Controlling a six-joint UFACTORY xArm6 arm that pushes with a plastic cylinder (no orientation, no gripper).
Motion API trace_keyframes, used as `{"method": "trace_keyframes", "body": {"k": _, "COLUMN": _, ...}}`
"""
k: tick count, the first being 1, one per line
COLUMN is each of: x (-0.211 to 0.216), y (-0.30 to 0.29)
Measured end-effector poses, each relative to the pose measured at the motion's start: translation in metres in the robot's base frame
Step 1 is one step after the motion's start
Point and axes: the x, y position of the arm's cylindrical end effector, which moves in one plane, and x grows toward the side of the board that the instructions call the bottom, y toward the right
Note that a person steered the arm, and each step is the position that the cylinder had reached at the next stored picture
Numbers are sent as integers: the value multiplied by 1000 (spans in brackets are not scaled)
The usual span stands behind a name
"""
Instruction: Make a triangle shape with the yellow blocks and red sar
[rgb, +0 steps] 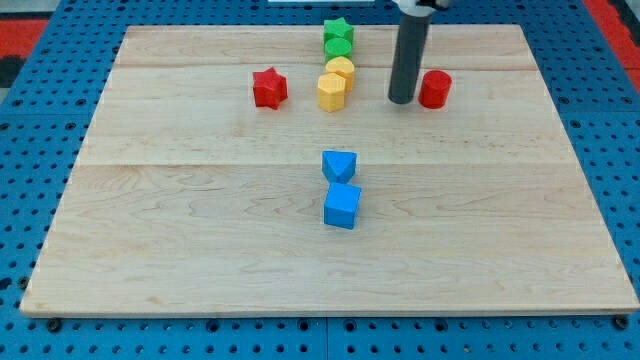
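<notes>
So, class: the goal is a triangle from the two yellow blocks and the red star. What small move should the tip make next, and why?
Probably move my tip toward the view's left, around the two yellow blocks, to reach the red star. The tip sits beside the red cylinder, which isn't part of the task, while the yellows touch each other and the star lies apart on their left.

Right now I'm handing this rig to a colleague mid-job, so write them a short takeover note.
My tip rests on the board just left of the red cylinder, close to it; contact unclear.
The two yellow blocks sit packed together below the green blocks, near the view's top.
The red star lies apart, left of the yellow pair.
Done: no triangle yet.
Left: spread the yellows and the star into three corners.
</notes>
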Motion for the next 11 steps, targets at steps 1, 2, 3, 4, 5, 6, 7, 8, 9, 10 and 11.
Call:
{"method": "trace_keyframes", "body": {"k": 1, "x": -4, "y": -37}}
{"method": "trace_keyframes", "body": {"k": 2, "x": -7, "y": -64}}
{"method": "trace_keyframes", "body": {"k": 3, "x": -9, "y": -66}}
{"method": "trace_keyframes", "body": {"k": 4, "x": -10, "y": -49}}
{"method": "trace_keyframes", "body": {"k": 5, "x": -18, "y": -38}}
{"method": "trace_keyframes", "body": {"k": 6, "x": -26, "y": -59}}
{"method": "trace_keyframes", "body": {"k": 7, "x": -35, "y": -84}}
{"method": "trace_keyframes", "body": {"k": 8, "x": -47, "y": -84}}
{"method": "trace_keyframes", "body": {"k": 9, "x": -52, "y": -88}}
{"method": "trace_keyframes", "body": {"k": 10, "x": -62, "y": -109}}
{"method": "trace_keyframes", "body": {"k": 11, "x": -63, "y": -151}}
